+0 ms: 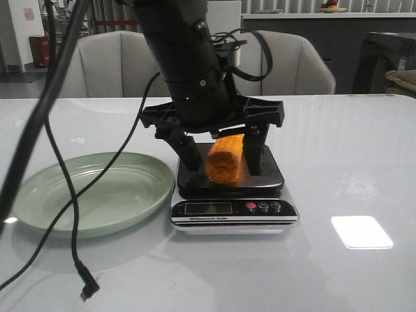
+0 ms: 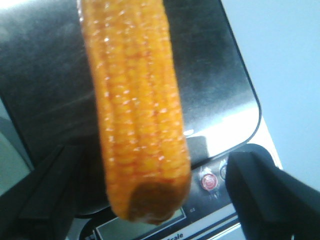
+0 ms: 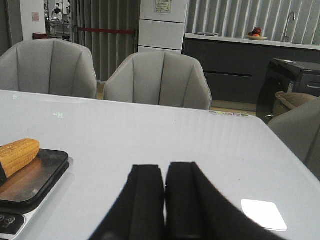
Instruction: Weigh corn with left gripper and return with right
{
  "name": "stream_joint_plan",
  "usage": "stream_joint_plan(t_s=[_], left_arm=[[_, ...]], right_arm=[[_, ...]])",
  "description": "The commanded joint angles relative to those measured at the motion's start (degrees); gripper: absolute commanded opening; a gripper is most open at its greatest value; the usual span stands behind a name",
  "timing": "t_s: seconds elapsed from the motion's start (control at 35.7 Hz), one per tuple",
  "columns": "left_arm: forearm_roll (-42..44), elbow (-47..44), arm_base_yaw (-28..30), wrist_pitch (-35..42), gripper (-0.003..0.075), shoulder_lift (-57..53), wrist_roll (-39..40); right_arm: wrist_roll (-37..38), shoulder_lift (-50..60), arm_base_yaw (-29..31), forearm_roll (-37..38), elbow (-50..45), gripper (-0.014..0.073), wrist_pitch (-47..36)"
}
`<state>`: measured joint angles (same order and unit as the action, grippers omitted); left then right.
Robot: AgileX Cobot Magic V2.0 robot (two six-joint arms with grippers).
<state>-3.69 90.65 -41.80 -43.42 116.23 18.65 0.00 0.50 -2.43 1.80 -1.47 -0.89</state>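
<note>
The orange-yellow corn (image 1: 225,159) lies on the dark platform of a kitchen scale (image 1: 273,177). My left gripper (image 1: 221,155) is low over the scale and open. Its two black fingers (image 1: 188,153) stand one on each side of the cob, with a gap on both sides. In the left wrist view the corn (image 2: 137,100) fills the middle and the left gripper (image 2: 152,155) straddles it, fingers (image 2: 265,190) spread clear of it. My right gripper (image 3: 164,172) is partly open and empty over bare table to the right of the scale, and the corn (image 3: 17,154) shows at the edge of its view.
A pale green plate (image 1: 91,195) sits left of the scale. A loose black cable (image 1: 71,214) hangs across the plate and ends on the table in front of it. The scale's display and buttons (image 1: 262,207) face the front. Grey chairs (image 1: 292,62) stand behind the table.
</note>
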Motion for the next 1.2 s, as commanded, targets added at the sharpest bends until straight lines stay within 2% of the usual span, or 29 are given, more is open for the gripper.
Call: stream_joint_plan(t_s=[0.0,0.17,0.31,0.45,0.59,0.92,1.18], left_arm=[[2.98,3.12,0.27,-2.17,0.0608,-5.30,0.27],[13.46,1.10,0.27,-4.58,0.0608,-11.22,6.66],[15.77,-4.98,0.14,-3.92,0.0606,-17.72,6.55],[16.78,-14.10,0.14,0.39,0.0606,-26.89,6.55],[16.78,-25.52,0.14,4.21,0.0606,-41.16,6.55],[17.13,-46.34,0.14,12.55,0.0606,-71.02,6.44],[21.76,-58.01,0.14,13.29,0.0593,-90.69,6.05]], right_arm=[[-0.31,1.12,0.19,0.59,-0.58,0.0183,-4.76],[-0.31,1.12,0.19,0.59,-0.58,0.0183,-4.76],[-0.31,1.12,0.19,0.59,-0.58,0.0183,-4.76],[-0.31,1.12,0.19,0.59,-0.58,0.0183,-4.76],[-0.31,1.12,0.19,0.59,-0.58,0.0183,-4.76],[-0.31,1.12,0.19,0.59,-0.58,0.0183,-4.76],[-0.31,1.12,0.19,0.59,-0.58,0.0183,-4.95]])
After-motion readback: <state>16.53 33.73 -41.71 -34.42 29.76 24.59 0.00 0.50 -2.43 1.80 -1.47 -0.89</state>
